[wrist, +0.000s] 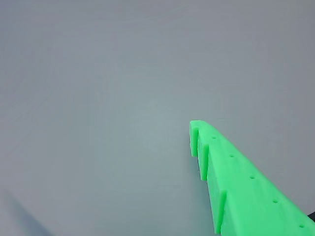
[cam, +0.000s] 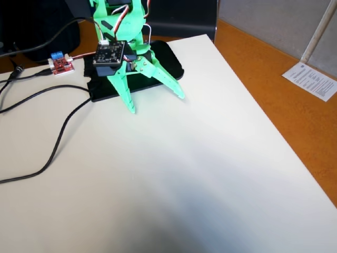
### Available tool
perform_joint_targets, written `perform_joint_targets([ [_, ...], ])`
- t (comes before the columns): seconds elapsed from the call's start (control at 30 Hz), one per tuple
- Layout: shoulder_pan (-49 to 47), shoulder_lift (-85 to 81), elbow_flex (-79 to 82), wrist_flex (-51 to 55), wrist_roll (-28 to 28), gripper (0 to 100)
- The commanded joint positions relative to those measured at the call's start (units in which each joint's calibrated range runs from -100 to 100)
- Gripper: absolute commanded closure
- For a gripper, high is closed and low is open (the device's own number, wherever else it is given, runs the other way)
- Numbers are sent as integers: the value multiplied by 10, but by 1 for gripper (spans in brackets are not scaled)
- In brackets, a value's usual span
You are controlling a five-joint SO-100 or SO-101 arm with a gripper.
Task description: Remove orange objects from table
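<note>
We see the white table (cam: 210,158) bare in the fixed view, with no orange object on it in either view, so we cannot say which way one lies from our green gripper (cam: 157,104), whose jaws hang spread wide, holding nothing.

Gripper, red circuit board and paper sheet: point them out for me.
gripper (cam: 157,104), fixed view, midway between its spread green fingertips
red circuit board (cam: 60,63), fixed view, middle of its top face
paper sheet (cam: 313,80), fixed view, middle of the printed page
</note>
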Motion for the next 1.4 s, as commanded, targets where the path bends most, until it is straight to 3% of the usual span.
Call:
perform_joint_targets([
  [0.0,-13,-4,-2,2,-1,51],
  [1.37,-71,-4,-2,2,-1,51],
])
